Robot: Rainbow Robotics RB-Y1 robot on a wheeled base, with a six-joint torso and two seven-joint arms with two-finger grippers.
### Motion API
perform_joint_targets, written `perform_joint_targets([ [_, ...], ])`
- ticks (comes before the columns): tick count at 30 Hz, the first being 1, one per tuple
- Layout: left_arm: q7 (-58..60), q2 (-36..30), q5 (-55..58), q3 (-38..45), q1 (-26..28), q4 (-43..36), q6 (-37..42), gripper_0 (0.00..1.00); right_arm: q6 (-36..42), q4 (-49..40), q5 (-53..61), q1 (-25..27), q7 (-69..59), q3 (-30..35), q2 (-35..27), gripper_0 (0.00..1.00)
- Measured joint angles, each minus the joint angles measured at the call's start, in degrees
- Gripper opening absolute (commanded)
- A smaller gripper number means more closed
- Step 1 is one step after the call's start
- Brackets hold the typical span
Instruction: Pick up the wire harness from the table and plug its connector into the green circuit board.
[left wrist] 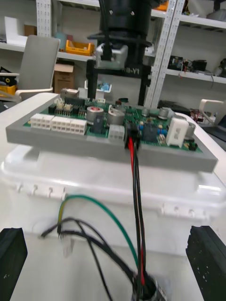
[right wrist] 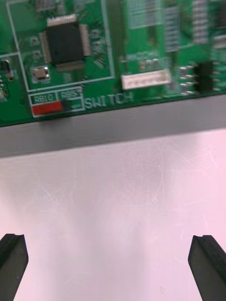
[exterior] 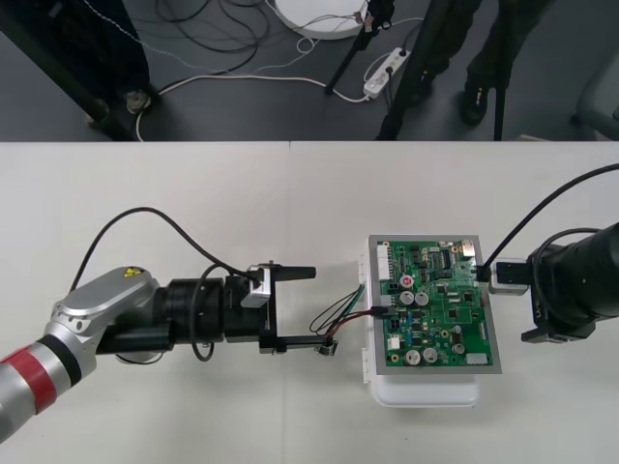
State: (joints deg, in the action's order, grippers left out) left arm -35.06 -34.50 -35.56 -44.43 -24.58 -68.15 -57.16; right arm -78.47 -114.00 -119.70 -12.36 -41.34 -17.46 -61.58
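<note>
The wire harness (exterior: 340, 317) stretches across the gap between the left gripper (exterior: 317, 306) and the left edge of the green circuit board (exterior: 440, 309), which sits on its white base (exterior: 426, 391) towards the right side of the bench (exterior: 193, 184). The left gripper is released: its two black fingers (exterior: 290, 274) stand wide apart, one on each side of the wires, and neither closes on them. In the left wrist view the red and black wires (left wrist: 136, 188) climb from between the fingers (left wrist: 12, 256) up the wall of the white base (left wrist: 94, 188) to the small black plug (left wrist: 130, 135), which sits in a connector at the board's near edge. A green wire (left wrist: 103, 211) loops off to one side above the bench. The round metal socket (left wrist: 148, 289) lies low between the fingers, close to the gripper; in the front view the socket (exterior: 324, 348) rests on the bench just beside the finger nearer the bench's front edge.

The right gripper (exterior: 493, 275) stands at the board's right edge. Its fingers (right wrist: 14, 258) are spread wide over bare bench, holding nothing, just short of the grey rim of the board (right wrist: 113, 127). From the left wrist it appears as the other gripper (left wrist: 115, 94) standing behind the far side of the board (left wrist: 155, 127)
</note>
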Motion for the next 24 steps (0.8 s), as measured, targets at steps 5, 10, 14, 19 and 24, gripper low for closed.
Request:
perform_joint_targets([
  [5,0.0,-4.4,0.0,0.0,0.0,0.0,-2.6,1.0,0.4,1.9,6.1,0.0,4.4,2.9,-1.3,1.0],
  [10,0.0,-8.3,0.1,0.1,1.0,-0.1,-5.7,1.0,0.4,4.1,14.0,0.4,11.2,8.0,-1.8,1.0],
  [14,0.0,-10.7,0.1,1.4,3.1,-0.1,-8.4,1.0,0.4,4.6,20.2,2.5,14.7,13.7,-2.4,1.0],
  [19,0.0,-13.5,-0.8,4.6,5.9,-0.2,-12.0,1.0,0.4,5.7,33.1,7.0,19.1,20.3,-5.0,1.0],
  [24,0.0,-15.7,-4.2,9.7,8.6,-0.4,-15.9,1.0,0.3,7.1,41.5,13.0,26.1,26.5,-7.5,1.0],
])
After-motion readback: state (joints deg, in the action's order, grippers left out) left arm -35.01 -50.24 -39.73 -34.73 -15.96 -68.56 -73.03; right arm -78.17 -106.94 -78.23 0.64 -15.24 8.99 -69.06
